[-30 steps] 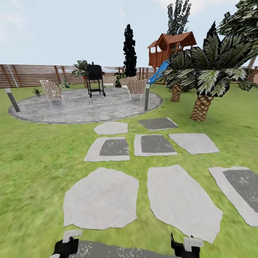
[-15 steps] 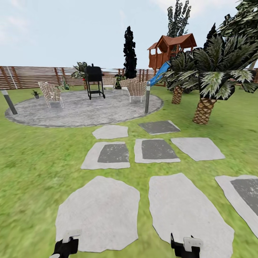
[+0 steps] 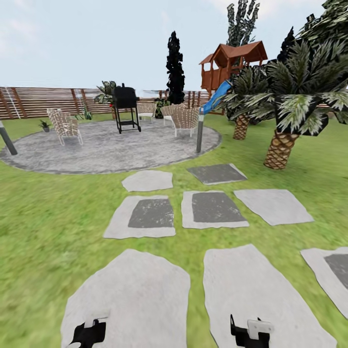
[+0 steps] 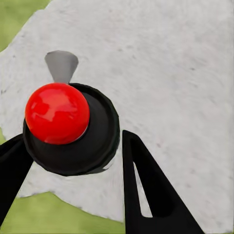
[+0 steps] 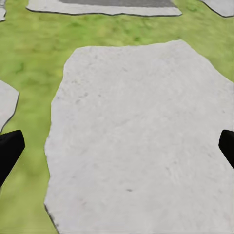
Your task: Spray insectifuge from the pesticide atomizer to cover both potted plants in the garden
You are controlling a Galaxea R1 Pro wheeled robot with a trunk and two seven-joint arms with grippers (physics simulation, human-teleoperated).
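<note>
The pesticide atomizer [image 4: 68, 127] is held pinched in the left end effector [image 4: 73, 161] while the right end effector [image 5: 117, 146] is carried spread and empty; transit across the stepping stone [image 5: 141, 131] is judged in hand, with approach to a potted plant [image 3: 45, 125] far ahead required next.

Black left gripper [image 3: 89, 333], black right gripper [image 3: 247, 333] with pale block, tapered black fingers [image 4: 146, 195]
</note>
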